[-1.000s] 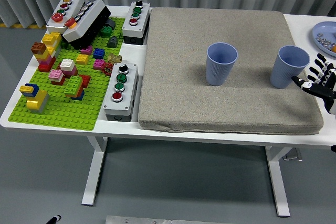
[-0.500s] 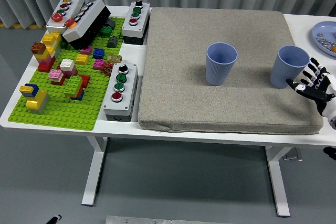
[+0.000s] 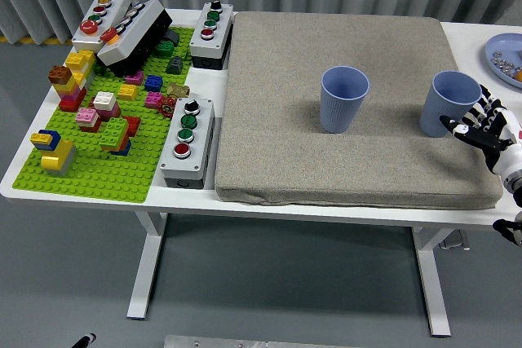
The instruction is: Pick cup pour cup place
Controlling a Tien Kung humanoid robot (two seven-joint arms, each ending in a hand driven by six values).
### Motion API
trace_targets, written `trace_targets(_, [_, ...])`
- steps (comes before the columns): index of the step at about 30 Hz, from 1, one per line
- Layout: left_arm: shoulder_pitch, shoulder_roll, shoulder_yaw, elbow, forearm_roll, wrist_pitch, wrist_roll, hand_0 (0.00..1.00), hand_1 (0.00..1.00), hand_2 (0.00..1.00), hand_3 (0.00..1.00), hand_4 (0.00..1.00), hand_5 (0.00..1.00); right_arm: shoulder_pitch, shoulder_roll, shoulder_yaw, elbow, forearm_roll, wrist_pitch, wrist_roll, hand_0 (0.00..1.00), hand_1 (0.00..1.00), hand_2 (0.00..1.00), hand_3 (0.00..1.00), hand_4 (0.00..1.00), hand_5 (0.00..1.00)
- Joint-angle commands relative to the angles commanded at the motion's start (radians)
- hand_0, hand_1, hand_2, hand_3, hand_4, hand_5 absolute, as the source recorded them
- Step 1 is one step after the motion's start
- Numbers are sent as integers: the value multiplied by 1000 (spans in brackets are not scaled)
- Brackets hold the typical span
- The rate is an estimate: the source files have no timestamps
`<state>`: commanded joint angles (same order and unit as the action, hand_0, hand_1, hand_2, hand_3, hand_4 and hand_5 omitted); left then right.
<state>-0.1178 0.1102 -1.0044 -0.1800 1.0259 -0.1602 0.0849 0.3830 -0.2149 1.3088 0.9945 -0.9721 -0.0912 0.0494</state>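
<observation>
Reaching in from the right edge, right hand (image 3: pixel 481 124) has fingers spread, holding nothing; fingertips sit just beside the right cup (image 3: pixel 451 103), contact can't be confirmed. No readable writing or brand marks anywhere; control box labels too small to read.

Versus the earlier frames: right hand has moved left and slightly down toward the right cup, thumb now nearer the cup's lower wall. Both cups unmoved.

Right cup stands upright near the right edge of the grey mat (image 3: pixel 351 103). Left cup (image 3: pixel 343 99) stands upright near the mat's middle, well apart from the right cup. Both blue, open tops up.

Grey mat covers the right part of the white surface (image 3: pixel 245 205); its front and back areas are bare, with open room between the cups and along the mat's near edge. Blue plate (image 3: pixel 499 48) sits at the far right corner of the surface, partly cut off, with small items on it.

Green baseplate (image 3: pixel 106 165) with coloured bricks fills the left side. Button boxes: one (image 3: pixel 187 142) between baseplate and mat, one (image 3: pixel 211 34) at the far edge, more at the far left corner.

Left hand not visible except for a dark fingertip at the bottom left edge.
</observation>
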Motion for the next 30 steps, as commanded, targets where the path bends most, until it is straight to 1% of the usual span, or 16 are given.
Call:
trace_targets(20, [-6, 0, 9, 0, -7, 1, -4, 833, 811, 862, 778, 619, 998, 56, 13, -26, -59, 10, 6, -2, 946, 957, 998, 998, 852, 170])
trace_targets(30, [-8, 1, 15, 0, -8, 1, -6, 834, 811, 862, 779, 619, 998, 80, 29, -36, -79, 13, 9, -3, 945, 955, 998, 998, 846, 172])
